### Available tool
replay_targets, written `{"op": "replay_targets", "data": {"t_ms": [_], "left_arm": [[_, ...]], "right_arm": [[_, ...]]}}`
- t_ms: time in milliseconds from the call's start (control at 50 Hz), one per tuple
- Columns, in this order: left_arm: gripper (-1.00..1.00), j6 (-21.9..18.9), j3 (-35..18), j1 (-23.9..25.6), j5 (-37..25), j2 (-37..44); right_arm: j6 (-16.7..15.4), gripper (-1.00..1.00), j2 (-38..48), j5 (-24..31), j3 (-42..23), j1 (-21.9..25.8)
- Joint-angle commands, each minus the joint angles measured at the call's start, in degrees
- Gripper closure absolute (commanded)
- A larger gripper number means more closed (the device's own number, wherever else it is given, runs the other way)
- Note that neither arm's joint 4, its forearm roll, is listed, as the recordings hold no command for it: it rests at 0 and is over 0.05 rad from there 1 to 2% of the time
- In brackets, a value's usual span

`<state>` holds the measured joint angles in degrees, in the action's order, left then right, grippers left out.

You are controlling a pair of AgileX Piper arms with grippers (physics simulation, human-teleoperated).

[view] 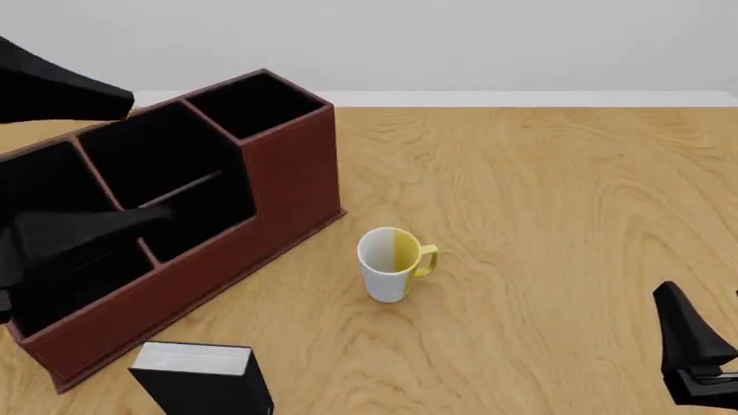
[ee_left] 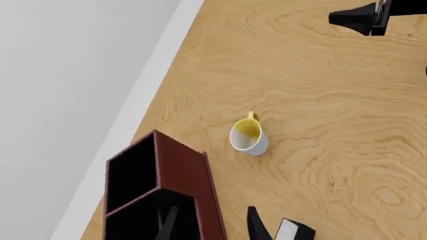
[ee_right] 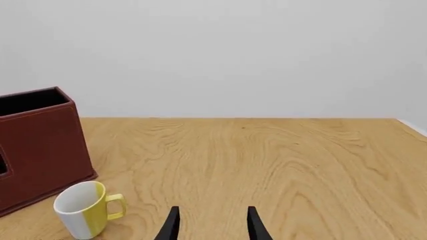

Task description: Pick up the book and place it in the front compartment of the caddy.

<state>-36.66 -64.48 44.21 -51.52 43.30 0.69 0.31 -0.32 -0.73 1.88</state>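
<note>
The book (view: 199,377) stands upright on the table near the front left, black with a white-grey top edge; a corner of it shows in the left wrist view (ee_left: 293,231). The caddy (view: 283,177) lies diagonally at the left. Its middle, front compartment (view: 144,156) is black inside. My left gripper (view: 150,160) hangs open and empty above the caddy, its fingers (ee_left: 257,226) spread, well above the book. My right gripper (ee_right: 213,226) is open and empty, low at the front right (view: 701,322), far from the book.
A white and yellow mug (view: 392,264) stands upright on the wooden table just right of the caddy, between the two arms. It also shows in both wrist views (ee_left: 249,136) (ee_right: 85,209). The table's far edge (view: 519,99) meets a grey wall.
</note>
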Motion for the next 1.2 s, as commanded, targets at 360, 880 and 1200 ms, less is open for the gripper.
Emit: {"op": "replay_targets", "data": {"t_ms": [360, 880, 1200], "left_arm": [[-1.00, -3.82, -6.44, 5.65, -18.37, 9.09], [-1.00, -3.43, 4.75, 8.35, -18.38, 9.49], [-1.00, -8.43, 10.35, 5.61, -18.35, 8.03]], "right_arm": [[-0.65, -1.00, 0.86, -0.92, 0.34, 0.39], [-1.08, -1.00, 0.19, -0.07, 0.39, 0.27], [-1.47, -1.00, 0.14, -0.07, 0.49, 0.50]]}}
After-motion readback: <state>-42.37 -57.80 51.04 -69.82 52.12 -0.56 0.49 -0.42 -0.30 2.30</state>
